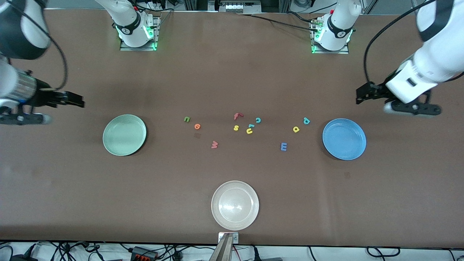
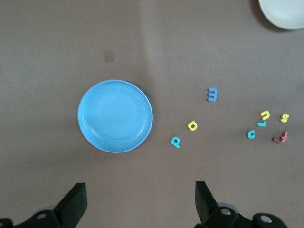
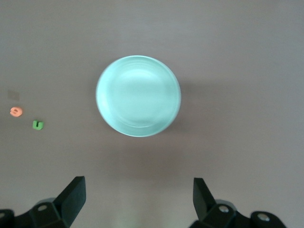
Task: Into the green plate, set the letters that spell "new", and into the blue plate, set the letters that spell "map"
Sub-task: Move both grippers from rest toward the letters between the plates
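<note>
A: Going across the front view from the right arm's end, where does each tool stand?

B: The right tool [image 1: 78, 99] hangs released, gripping nothing, over bare tabletop [image 1: 232, 72] just outside the green plate [image 1: 124, 135]. From that tool, the plate comes first, then the olive-green n [image 1: 186, 119], the orange e [image 1: 197, 126] and the salmon-red w [image 1: 214, 144].

A: And the left arm?

B: The left tool [image 1: 362, 95] is also spread wide and empty, over the tabletop beside the blue plate [image 1: 344, 139]. Past the plate from it lie the teal p [image 1: 306, 120], the yellow a [image 1: 296, 129] and the blue m [image 1: 283, 146].

A: How should the first pick go?

B: Probably each arm takes its nearest letter. The pieces are tiny and flat, so the fingers must straddle one squarely and come right down to the surface before clenching.

A: Any crowding?

B: The red f [image 1: 237, 116], yellow s [image 1: 236, 127], yellow u [image 1: 249, 129] and teal c [image 1: 258, 120] cluster mid-table; u and c look close together. The six wanted letters each have free room around them. Both plates are empty, and the cream plate [image 1: 235, 205] sits well clear, near the tabletop's edge.
</note>
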Tool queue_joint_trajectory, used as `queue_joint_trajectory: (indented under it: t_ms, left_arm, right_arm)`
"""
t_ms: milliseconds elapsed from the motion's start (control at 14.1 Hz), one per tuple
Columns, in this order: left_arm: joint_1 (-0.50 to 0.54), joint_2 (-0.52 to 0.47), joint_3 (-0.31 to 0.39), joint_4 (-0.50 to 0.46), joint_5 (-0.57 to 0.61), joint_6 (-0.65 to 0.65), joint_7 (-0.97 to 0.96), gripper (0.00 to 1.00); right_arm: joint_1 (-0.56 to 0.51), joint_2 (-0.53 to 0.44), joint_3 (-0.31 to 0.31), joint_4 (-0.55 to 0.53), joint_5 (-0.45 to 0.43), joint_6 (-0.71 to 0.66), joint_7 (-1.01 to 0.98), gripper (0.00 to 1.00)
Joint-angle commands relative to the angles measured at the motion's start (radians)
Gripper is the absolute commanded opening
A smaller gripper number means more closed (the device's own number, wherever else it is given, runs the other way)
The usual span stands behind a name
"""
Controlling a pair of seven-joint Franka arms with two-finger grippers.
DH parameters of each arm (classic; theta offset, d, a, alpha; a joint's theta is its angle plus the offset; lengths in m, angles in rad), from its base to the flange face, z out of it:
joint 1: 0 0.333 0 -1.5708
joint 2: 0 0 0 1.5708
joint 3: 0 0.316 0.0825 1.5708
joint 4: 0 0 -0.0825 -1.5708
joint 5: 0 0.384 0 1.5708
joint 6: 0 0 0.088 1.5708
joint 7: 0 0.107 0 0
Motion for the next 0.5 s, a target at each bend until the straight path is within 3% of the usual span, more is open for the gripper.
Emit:
queue_joint_trajectory:
  t_ms: [0,213,426]
  left_arm:
    - [-0.074,0.091,0.002,0.021,-0.015,-0.025,0.014,1.0]
    - [-0.125,0.194,0.002,0.024,-0.021,0.103,-0.027,1.0]
    - [-0.205,0.317,0.004,0.027,-0.018,0.296,-0.174,1.0]
  right_arm:
    - [0.088,0.059,-0.003,-0.005,0.009,0.025,0.009,1.0]
    - [0.23,0.139,-0.003,-0.008,0.01,0.059,0.05,1.0]
    - [0.342,0.226,-0.003,-0.01,0.01,0.149,0.253,1.0]
